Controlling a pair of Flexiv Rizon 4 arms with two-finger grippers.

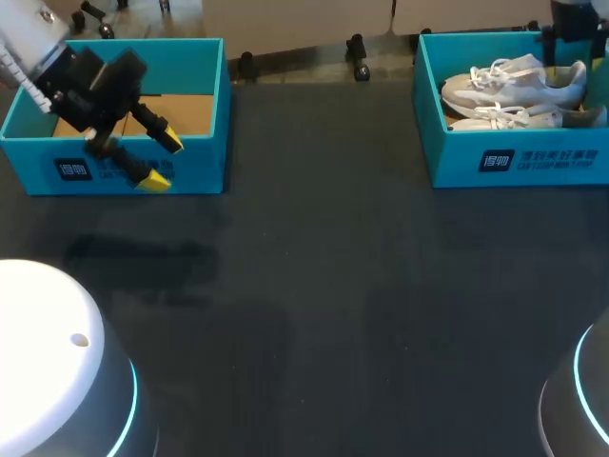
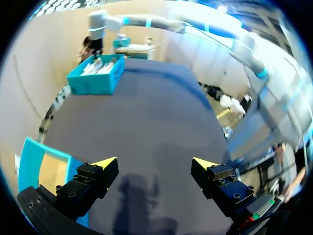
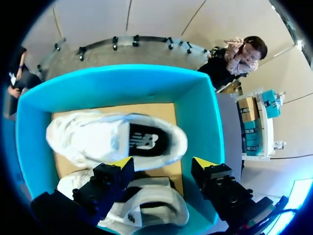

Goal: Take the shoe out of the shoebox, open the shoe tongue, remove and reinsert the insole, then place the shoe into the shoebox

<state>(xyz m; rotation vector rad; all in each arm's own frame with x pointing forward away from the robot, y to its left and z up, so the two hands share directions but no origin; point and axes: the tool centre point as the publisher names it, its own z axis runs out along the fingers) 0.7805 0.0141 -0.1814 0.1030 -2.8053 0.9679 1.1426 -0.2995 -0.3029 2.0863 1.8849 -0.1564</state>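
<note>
Two white lace-up shoes lie side by side in the teal shoebox (image 1: 533,162) at the table's back right. In the right wrist view my right gripper (image 3: 162,164) hangs open over that shoebox (image 3: 195,107). One white shoe (image 3: 98,139) with a dark insole lies just ahead of its fingertips, and the other shoe (image 3: 151,208) lies under it. Neither finger touches a shoe. My left gripper (image 1: 160,162) hangs open and empty over the front wall of a second teal box (image 1: 205,114) at the back left.
The left box holds only its brown cardboard floor (image 1: 186,109). A wide dark tabletop (image 1: 324,286) stretches between the two boxes. In the left wrist view the shoebox (image 2: 95,78) stands far across the table, with my right arm (image 2: 146,22) above it.
</note>
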